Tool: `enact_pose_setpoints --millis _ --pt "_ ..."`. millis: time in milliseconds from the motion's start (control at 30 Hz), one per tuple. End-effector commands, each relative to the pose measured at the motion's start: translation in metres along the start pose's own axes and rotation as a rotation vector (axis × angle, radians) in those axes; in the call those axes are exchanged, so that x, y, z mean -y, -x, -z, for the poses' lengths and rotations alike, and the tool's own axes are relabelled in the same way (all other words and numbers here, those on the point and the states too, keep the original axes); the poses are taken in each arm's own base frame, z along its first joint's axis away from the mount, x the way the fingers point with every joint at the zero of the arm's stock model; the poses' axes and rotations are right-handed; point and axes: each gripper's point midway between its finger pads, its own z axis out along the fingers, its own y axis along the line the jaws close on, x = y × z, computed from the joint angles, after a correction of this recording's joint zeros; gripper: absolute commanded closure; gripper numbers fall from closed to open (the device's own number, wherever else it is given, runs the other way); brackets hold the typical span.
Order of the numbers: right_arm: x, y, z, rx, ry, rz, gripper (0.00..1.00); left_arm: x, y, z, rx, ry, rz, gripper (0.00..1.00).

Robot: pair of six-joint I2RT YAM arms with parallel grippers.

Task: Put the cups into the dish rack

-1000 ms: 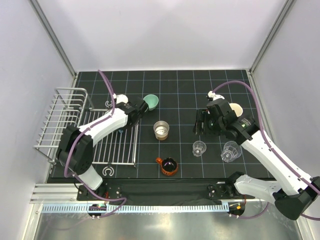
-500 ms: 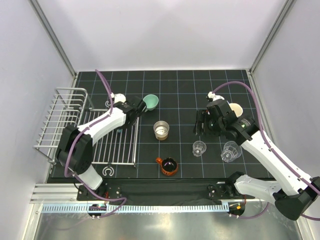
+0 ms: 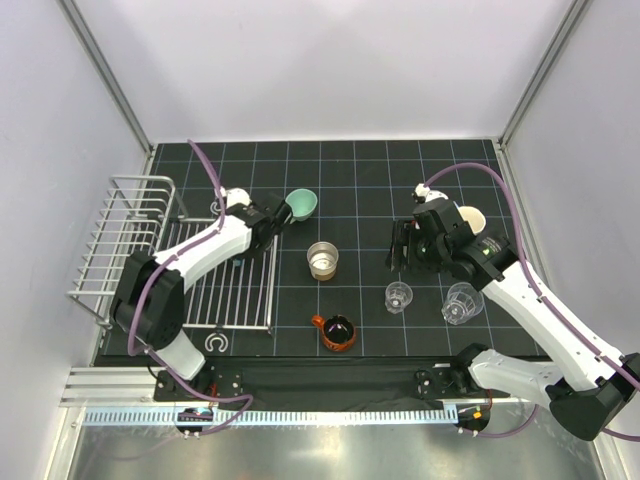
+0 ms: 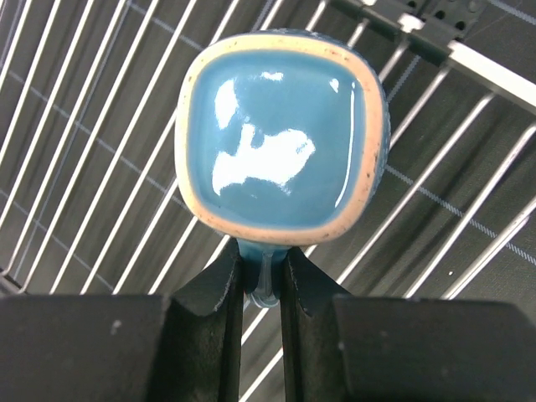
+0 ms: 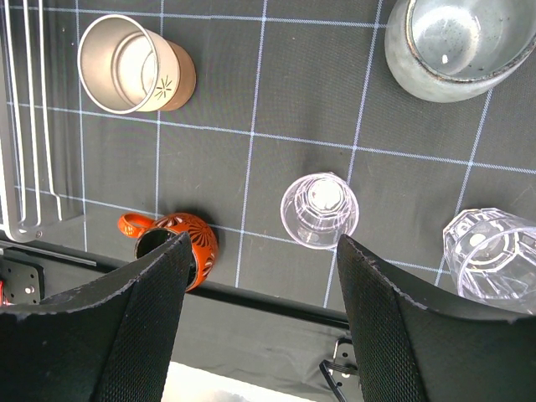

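A blue cup (image 4: 280, 146) with a cream rim fills the left wrist view, over the slats of the dish rack (image 3: 150, 240). My left gripper (image 4: 263, 268) is shut on its small handle. From above, my left arm (image 3: 215, 245) covers that cup. A mint green cup (image 3: 302, 204) lies on the mat past the rack's far right corner. A steel cup (image 3: 322, 260), an orange mug (image 3: 338, 331), two clear cups (image 3: 399, 296) (image 3: 462, 302) and a grey cup (image 5: 456, 46) stand on the mat. My right gripper (image 5: 261, 251) hangs open above the mat, empty, between the steel cup and the grey cup.
The rack's raised basket (image 3: 125, 235) is at the left, its flat slatted part (image 3: 235, 295) to the right of it. White enclosure walls close in the black gridded mat (image 3: 360, 170) on three sides. A metal rail (image 3: 300, 412) runs along the near edge.
My left gripper's fingers have closed on the blue cup's handle, and the left arm has shifted slightly left. The right arm and the cups on the mat have not moved.
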Motion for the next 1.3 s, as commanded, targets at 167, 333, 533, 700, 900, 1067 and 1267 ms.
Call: enact_pose_setpoints --millis 167,333,533,700,900,1067,1267 --pt "-0.007 0.004 0.0 0.019 0.037 -0.002 0.28 -0.033 0.046 0.023 0.126 0.035 0.168 1.0" --pt "-0.009 0.002 -0.002 0.007 0.044 -0.001 0.28 -0.046 0.053 0.015 0.109 0.066 0.203 1.0" --pt "-0.009 0.002 0.0 0.005 0.046 0.006 0.28 -0.052 0.062 -0.009 0.084 0.063 0.242 1.0" --pt "-0.005 0.0 0.001 -0.003 0.033 0.014 0.28 -0.059 0.065 -0.03 0.037 0.068 0.259 1.0" --pt "-0.005 -0.003 0.0 -0.005 0.033 0.009 0.28 -0.057 0.062 -0.047 0.001 0.056 0.256 1.0" --pt "-0.006 -0.003 -0.002 -0.008 0.036 0.007 0.28 -0.053 0.057 -0.053 -0.022 0.049 0.252 0.99" --pt "-0.005 -0.003 -0.003 -0.007 0.032 0.009 0.28 -0.053 0.048 -0.061 -0.051 0.07 0.234 0.88"
